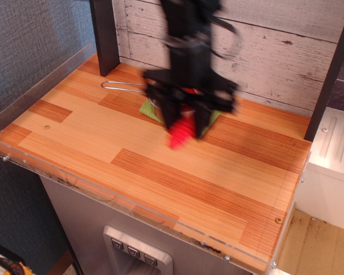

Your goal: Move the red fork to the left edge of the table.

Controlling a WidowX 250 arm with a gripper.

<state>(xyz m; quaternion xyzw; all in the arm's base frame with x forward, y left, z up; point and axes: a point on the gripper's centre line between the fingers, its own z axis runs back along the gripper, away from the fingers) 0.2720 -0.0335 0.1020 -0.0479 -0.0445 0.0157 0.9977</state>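
Right now I see my gripper [185, 123] hanging over the middle of the table [103, 137], motion-blurred, its two dark fingers [171, 117] pointing down and clamped on the red fork [182, 133]. Only the thick red handle end shows, sticking out below the fingertips; the metal head is hidden inside the jaws or behind them, so I cannot tell which way it points. I take the pan [153, 91] as my landmark. The fork hangs just in front of the pan, at the front edge of the green cloth [149, 109] that lies under the pan. Whether the handle tip touches the wood or floats just above it I cannot tell through the blur.

Most of the pan is covered by the gripper body; I see a bit of its rim and its wire handle [121, 85], which reaches out to the left of the pan toward the dark post [105, 35] at the back corner. A sliver of red shows inside the pan behind the gripper, too hidden to name. The clear acrylic rim [40, 78] runs along the table's edge well to the left of the pan.
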